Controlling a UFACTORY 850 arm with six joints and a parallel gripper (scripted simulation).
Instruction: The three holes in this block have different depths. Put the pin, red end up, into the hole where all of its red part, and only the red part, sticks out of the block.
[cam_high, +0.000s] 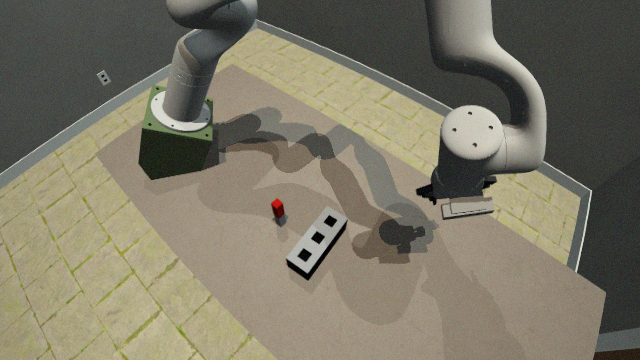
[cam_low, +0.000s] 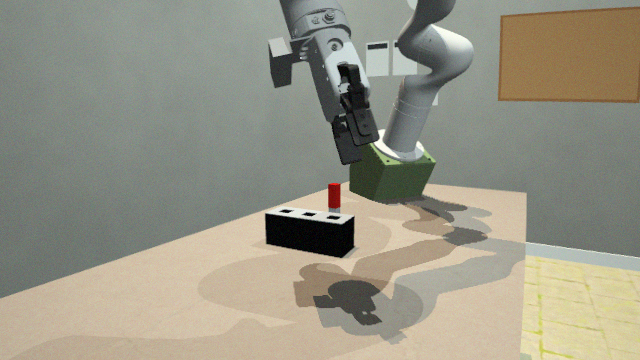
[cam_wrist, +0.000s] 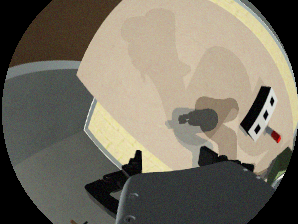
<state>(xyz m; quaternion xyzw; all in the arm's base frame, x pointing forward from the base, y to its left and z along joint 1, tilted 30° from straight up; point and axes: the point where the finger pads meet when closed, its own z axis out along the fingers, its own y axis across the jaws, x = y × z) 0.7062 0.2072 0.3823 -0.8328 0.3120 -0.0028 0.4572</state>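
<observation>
The pin (cam_high: 278, 209) stands upright on the table with its red end up and a short grey part at the bottom, just beside the block. It also shows in the exterior view (cam_low: 334, 197) and in the wrist view (cam_wrist: 274, 136). The block (cam_high: 316, 241) has black sides and a light top with three square holes in a row; it also shows in the exterior view (cam_low: 310, 231) and in the wrist view (cam_wrist: 258, 113). My gripper (cam_low: 352, 142) is open and empty, tilted, high above the table and well away from the pin and block.
The arm's green base (cam_high: 175, 132) stands at the far corner of the table. The table edge runs along the right side in the exterior view, with a tiled floor (cam_low: 580, 310) below.
</observation>
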